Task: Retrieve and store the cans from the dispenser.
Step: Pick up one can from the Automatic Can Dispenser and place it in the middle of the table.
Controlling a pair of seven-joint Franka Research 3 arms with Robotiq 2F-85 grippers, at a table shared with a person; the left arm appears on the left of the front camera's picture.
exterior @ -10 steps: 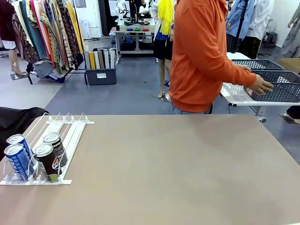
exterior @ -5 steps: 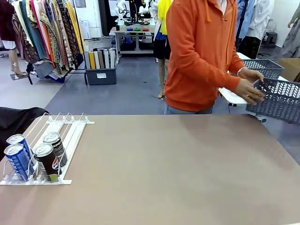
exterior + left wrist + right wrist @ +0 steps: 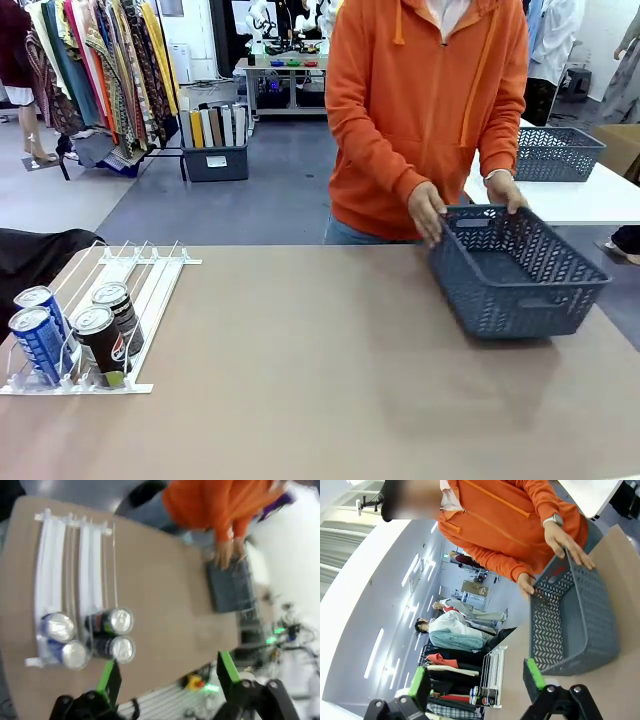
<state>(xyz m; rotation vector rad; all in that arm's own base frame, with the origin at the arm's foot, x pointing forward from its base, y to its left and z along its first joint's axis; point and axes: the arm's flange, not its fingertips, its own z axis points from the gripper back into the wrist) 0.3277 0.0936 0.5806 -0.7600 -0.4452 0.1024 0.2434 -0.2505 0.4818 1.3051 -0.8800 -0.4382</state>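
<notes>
On the left of the brown table (image 3: 350,380), slim blue and black drink cans (image 3: 40,345) stand in the white plastic rail dispenser (image 3: 155,285). Our left gripper (image 3: 167,672) and right gripper (image 3: 477,680) gape empty. Retrieval unstarted, we reckon: the left must reach a front can.

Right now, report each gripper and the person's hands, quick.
Left gripper: open, empty.
Right gripper: open, empty.
Person's hands: both gripping the basket rim.
</notes>
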